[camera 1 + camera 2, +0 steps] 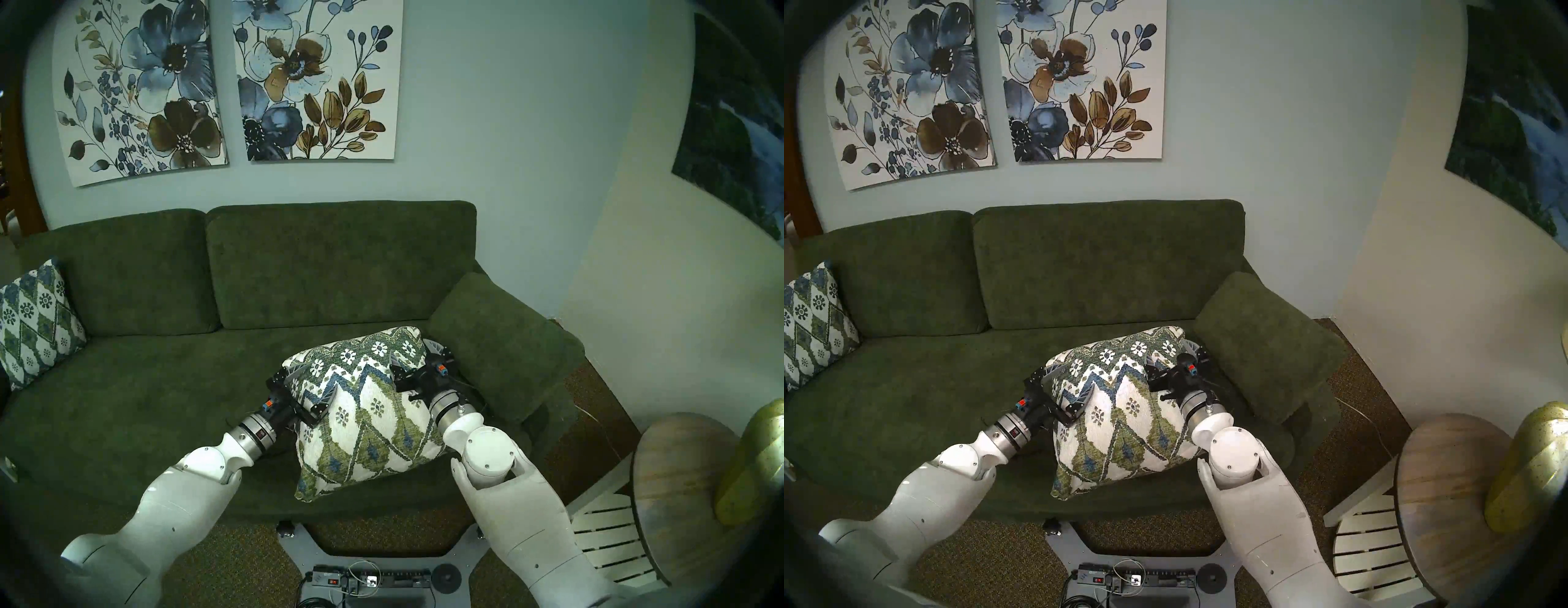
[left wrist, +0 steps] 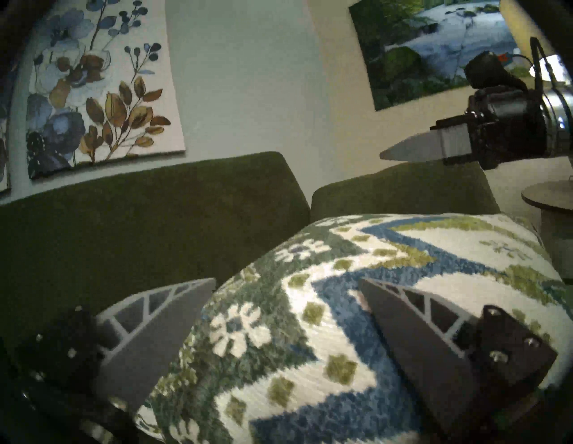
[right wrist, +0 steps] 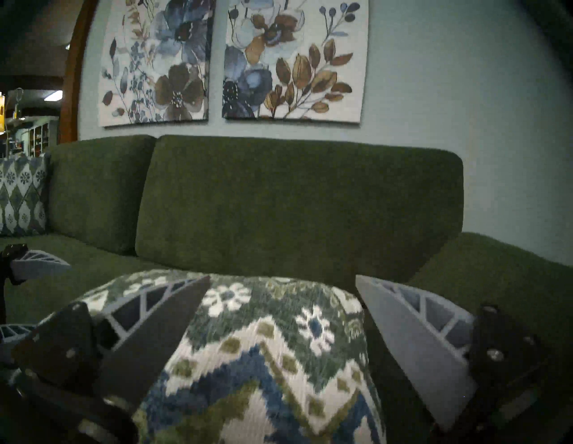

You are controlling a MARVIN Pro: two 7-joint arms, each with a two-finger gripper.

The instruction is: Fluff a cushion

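The left arm reaches in from the lower left, its forearm angled up toward the middle of the sofa (image 1: 127,382), wrist near level; the left gripper (image 1: 306,388) straddles the upper left edge of the cushion (image 1: 365,416), its jaws spread wide with one finger on the patterned face and the other behind — the fabric bulges between them, but it does not grip the cushion. The cushion stands tilted over the front of the sofa seat, between both grippers, its patterned face turned toward the head camera, zigzag peaks pointing up and back, one corner hanging low at the front left; being square, it shows no clear long axis. The right arm comes from the lower right, elbow bent and forearm steep, and the right gripper (image 1: 418,361) straddles the upper right edge the same way — jaws wide, one finger on each face. No writing is readable anywhere. A second patterned cushion (image 1: 34,322) leans at the sofa's far left end.
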